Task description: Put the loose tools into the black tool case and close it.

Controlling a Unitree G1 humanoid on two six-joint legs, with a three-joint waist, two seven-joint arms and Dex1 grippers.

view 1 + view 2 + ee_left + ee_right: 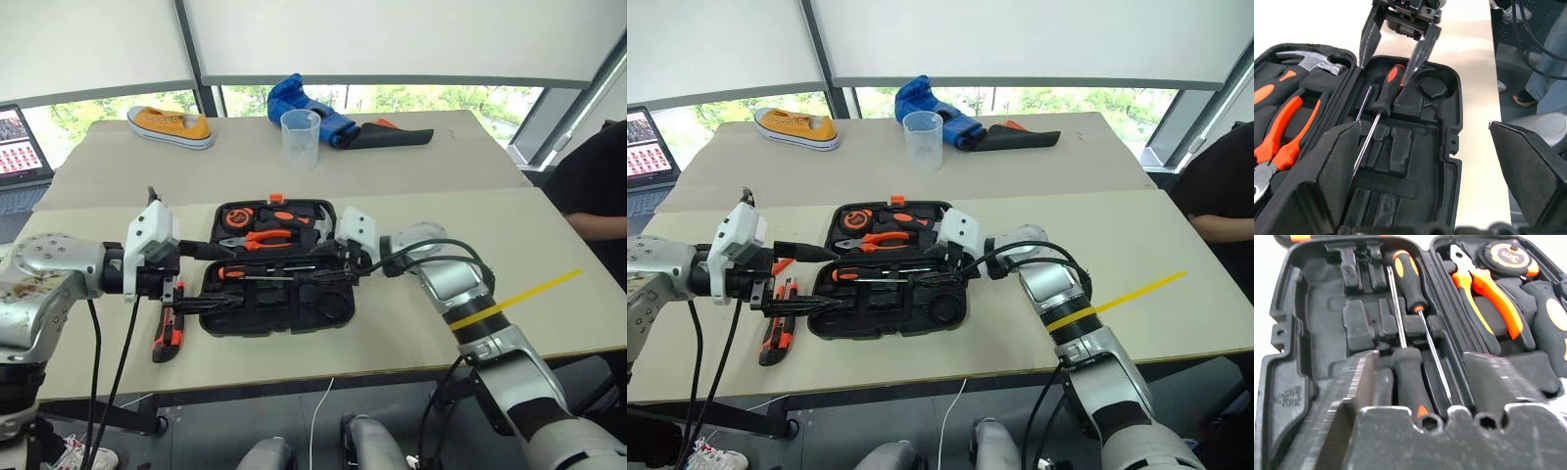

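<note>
laptop [20,157]: seen at table's far L edge, approx 10 o'clock from case.
utility knife [168,335]: laid on table just L of case, at case's 8 o'clock; not yet stowed.
left gripper [211,277]: fingers spread wide, nothing held; hung over case's L edge, pointed toward R.
black tool case [279,318]: lid open flat, centre of table; orange latch at 12 o'clock edge.
pliers [257,238]: seated in far half, w/ hammer & tape measure beside.
screwdrivers [1410,281]: two laid head-to-tail in near half's recesses, shafts side by side.
right gripper [1396,58]: jaws part-open around one screwdriver handle; whether gripped cannot be told.
cup [300,138]: stood at 12 o'clock, past case.
shoe [171,126]: set at 11 o'clock.
</note>
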